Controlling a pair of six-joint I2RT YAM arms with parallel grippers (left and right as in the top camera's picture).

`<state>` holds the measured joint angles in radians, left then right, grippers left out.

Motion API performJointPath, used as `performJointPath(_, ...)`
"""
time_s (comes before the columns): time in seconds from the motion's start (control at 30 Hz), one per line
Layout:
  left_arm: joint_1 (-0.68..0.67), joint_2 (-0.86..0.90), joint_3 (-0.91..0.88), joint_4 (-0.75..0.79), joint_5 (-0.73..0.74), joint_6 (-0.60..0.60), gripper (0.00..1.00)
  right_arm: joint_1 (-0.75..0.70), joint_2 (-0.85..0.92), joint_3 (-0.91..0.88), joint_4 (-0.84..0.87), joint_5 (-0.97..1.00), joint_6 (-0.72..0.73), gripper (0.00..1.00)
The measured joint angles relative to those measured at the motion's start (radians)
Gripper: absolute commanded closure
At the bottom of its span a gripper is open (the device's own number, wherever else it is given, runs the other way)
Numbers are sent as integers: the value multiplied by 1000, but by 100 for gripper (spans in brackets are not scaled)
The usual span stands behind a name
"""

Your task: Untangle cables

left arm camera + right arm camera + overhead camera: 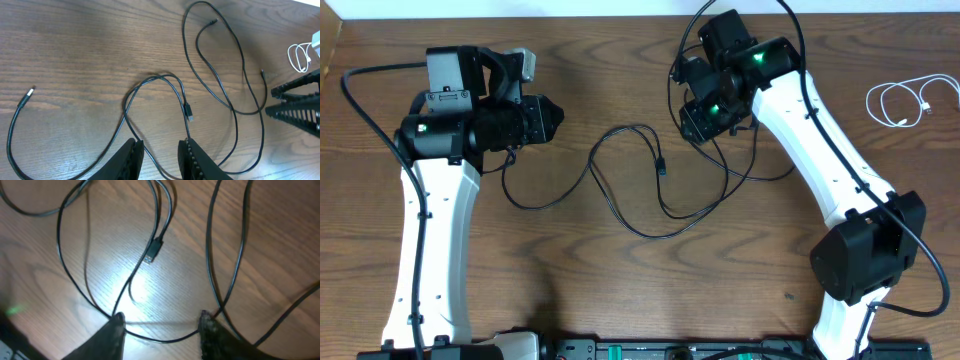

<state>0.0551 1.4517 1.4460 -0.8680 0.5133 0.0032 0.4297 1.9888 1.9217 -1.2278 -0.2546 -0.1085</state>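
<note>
The right gripper [161,326] has its fingers [114,330] spread apart and holds nothing; one strand of the black cables [64,265] curves across the gap between the tips, and a small end plug [154,250] lies just beyond on the wooden table [280,225]. The left gripper [161,150] is also parted and empty, with a black strand passing through the gap in its view. From overhead, the black cables sprawl in crossing loops between the two arms. The white cable [905,103] lies coiled near the table's right edge, well apart.
</note>
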Motion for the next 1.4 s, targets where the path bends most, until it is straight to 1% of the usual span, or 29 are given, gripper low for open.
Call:
performJointPath(0.1, -2, 1, 0, -11, 0, 0, 62, -8, 0, 0, -10, 1, 3, 38)
performJointPath(0.17, -11, 2, 0, -31, -2, -2, 59, -23, 0, 0, -8, 13, 27, 36)
performJointPath(0.4, -135, 21, 0, -56, -43, 28, 59, -129, 0, 0, -12, 28, 103, 32)
performJointPath(0.57, -179, 45, 0, -54, -76, 31, 59, -193, 0, 0, -18, 38, 135, 35)
performJointPath(0.7, -180, 79, 0, -52, -88, 31, 59, -187, 0, -4, -40, 42, 121, 34)
performJointPath(0.8, -180, 103, 0, -51, -95, 31, 59, -170, 0, -24, -93, 51, 124, 33)
performJointPath(0.97, -180, 117, 0, -51, -98, 31, 59, -162, 0, -65, -208, 113, 210, 26)
performJointPath(1.1, -180, 117, 0, -48, -98, 31, 59, -165, 0, -66, -255, 143, 270, 21)
performJointPath(1.23, -180, 117, 0, -48, -98, 31, 59, -164, 0, -81, -259, 153, 300, 20)
performJointPath(1.4, -180, 117, 0, -48, -101, 31, 59, -162, 0, -182, -206, 158, 338, 22)
